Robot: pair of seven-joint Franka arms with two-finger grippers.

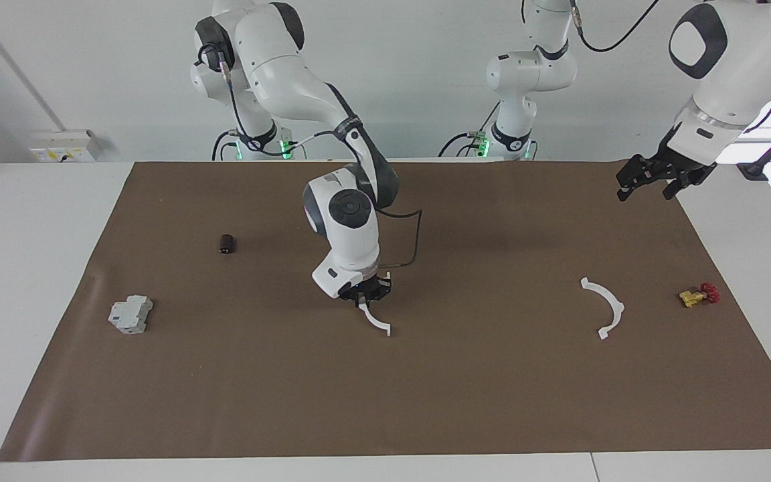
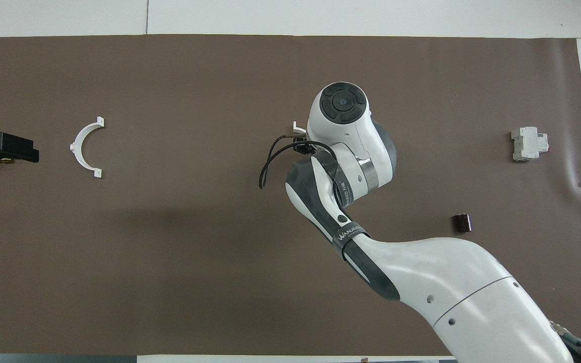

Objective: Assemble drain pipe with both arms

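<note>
A: What takes up most of the scene?

B: The bench point(image 1: 17, 268), with a brown mat point(image 1: 425, 388) spread over it. The right arm point(image 1: 352, 221) reaches out over the middle of the mat, and the left arm point(image 1: 720, 60) waits above the mat's edge at its own end.

A: How does each hand stand?

B: The right hand point(image 1: 362, 299) is closed tight on the middle of a white half-ring point(image 1: 377, 321), which hangs below it, just off the mat. From overhead only a tab of that piece point(image 2: 298, 126) shows past the wrist. The left hand point(image 1: 648, 181) holds nothing and its fingers stand wide apart.

A: And the other piece?

B: The second half-ring point(image 1: 605, 306) lies flat on the mat, well apart from the right hand, toward the left arm's end and out from under the left hand.

A: Anything smaller?

B: A grey switch unit point(image 1: 130, 314) and a small black cylinder point(image 1: 227, 244) lie well off from the right hand toward that arm's end. A little red and yellow part point(image 1: 699, 294) sits beside the lying half-ring.
</note>
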